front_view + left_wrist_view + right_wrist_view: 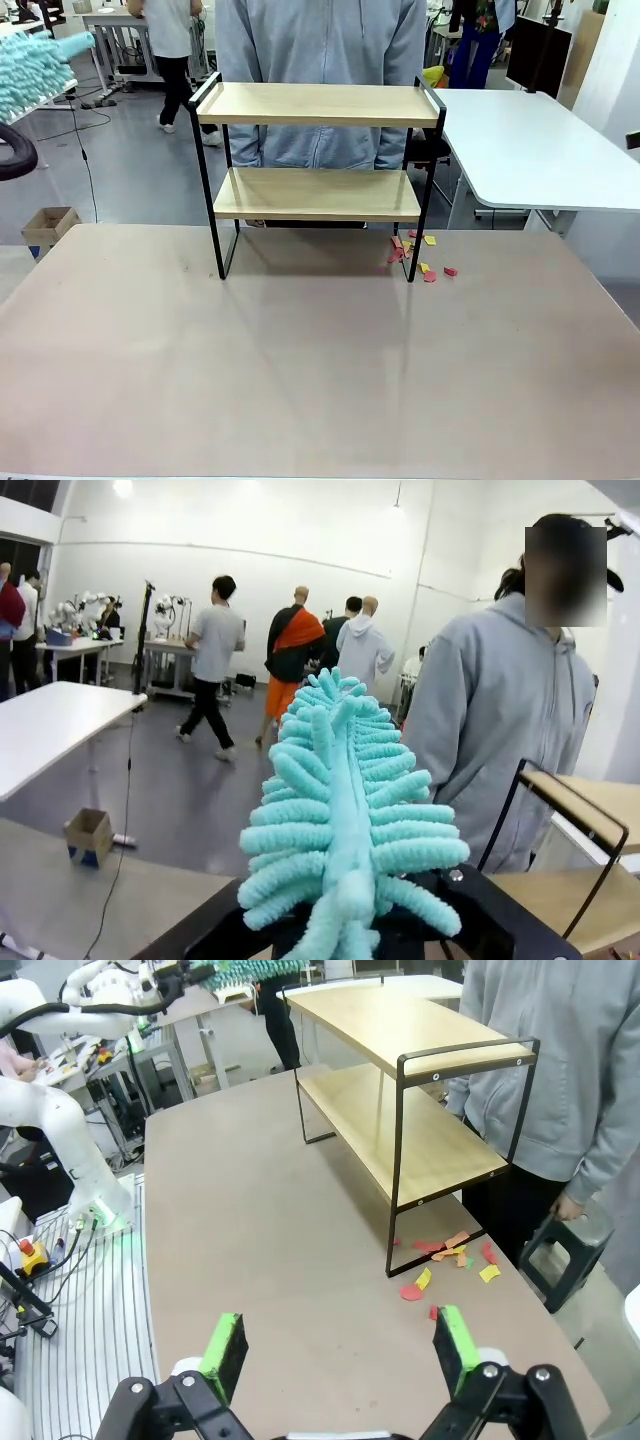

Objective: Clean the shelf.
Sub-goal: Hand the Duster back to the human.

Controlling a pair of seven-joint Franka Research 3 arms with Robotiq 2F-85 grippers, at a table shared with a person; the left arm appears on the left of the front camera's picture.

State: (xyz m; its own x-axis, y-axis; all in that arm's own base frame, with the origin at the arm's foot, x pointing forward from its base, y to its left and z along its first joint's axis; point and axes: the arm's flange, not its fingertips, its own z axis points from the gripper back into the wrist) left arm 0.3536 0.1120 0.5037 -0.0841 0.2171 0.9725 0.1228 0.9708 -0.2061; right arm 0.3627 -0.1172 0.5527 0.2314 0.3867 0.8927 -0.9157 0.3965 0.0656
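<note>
A small two-tier shelf [318, 150] stands at the far side of the brown table [300, 360], about in the middle, directly in front of a person in a grey hooded top [320, 60] who stands just behind it. Two light wooden boards sit one above the other in a thin black metal frame, with raised black rails at each short end of the top board and slim legs resting on the tabletop. Both boards look bare. On the table beside the shelf's right-hand legs lies a scatter of small paper scraps [420, 255] in red, pink and yellow; from the right wrist view the same scraps [450, 1260] lie at the foot of the nearest leg of the shelf [400, 1090], some under the lower board's edge.

The left gripper [350, 935] is clenched on the handle of a fluffy turquoise duster [345, 810], whose soft fronds rise upright ahead of it, held in the air off the shelf's left end; the black rail at the end of the top board [580, 815] shows at right in that view. In the front view the duster [30, 70] shows at the upper left edge, well apart from the shelf and touching nothing on it.

The right gripper [340, 1345] hangs above the near table with its green-padded fingers [455, 1345] spread wide, grasping nothing and pointing toward the shelf and the scraps.
</note>
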